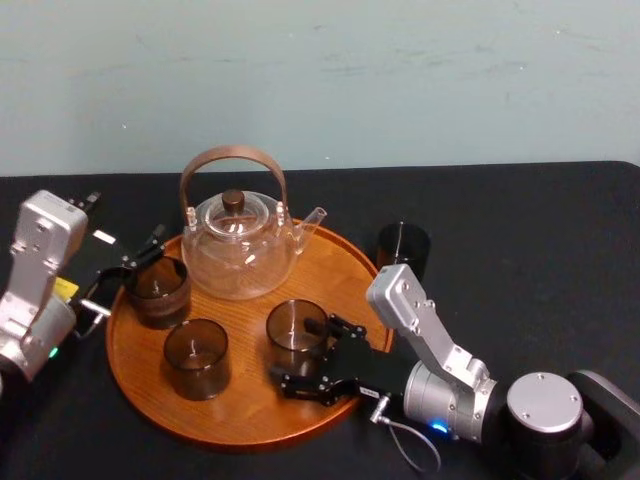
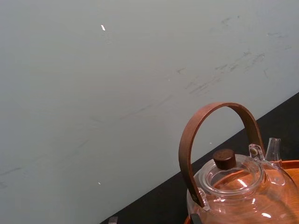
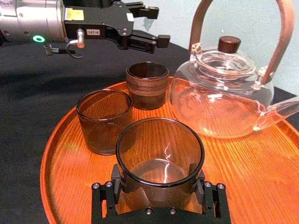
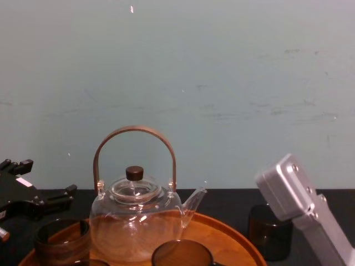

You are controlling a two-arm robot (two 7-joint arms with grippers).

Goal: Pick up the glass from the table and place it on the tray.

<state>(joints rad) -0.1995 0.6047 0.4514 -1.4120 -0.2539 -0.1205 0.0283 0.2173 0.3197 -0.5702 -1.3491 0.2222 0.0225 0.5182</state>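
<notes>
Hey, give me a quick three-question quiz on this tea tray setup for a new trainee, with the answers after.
1. How many dark glasses stand on the wooden tray?
2. True or false: one more dark glass stands on the black table, just off the tray's right rim.
3. Which gripper is closed on a glass? A. left gripper B. right gripper C. neither

Key:
1. Three.
2. True.
3. B. It grips the front-right glass on the tray. The left gripper is open, near the banded glass.
</notes>
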